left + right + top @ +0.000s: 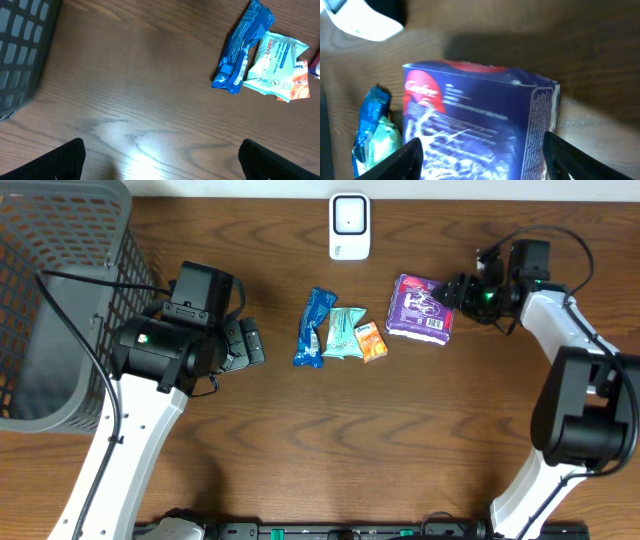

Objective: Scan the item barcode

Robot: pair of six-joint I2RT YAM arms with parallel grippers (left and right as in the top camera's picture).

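Purple packet [420, 308] sits between the fingers of my right gripper [482, 145], can't tell if it's pinched; a shallow grab and it slips mid-lift. Left gripper [161, 147] is spread wide.

Glare whitens the table [132, 142] just ahead of the left pincer [162, 162]. Close before the right pincer [482, 160] the pack [480, 115] is dim and blurred, with dark shadow beyond it.

Purple packet [480, 120] sits between the right gripper [485, 160] fingertips, perhaps touching them, white scanner [362, 22] beyond
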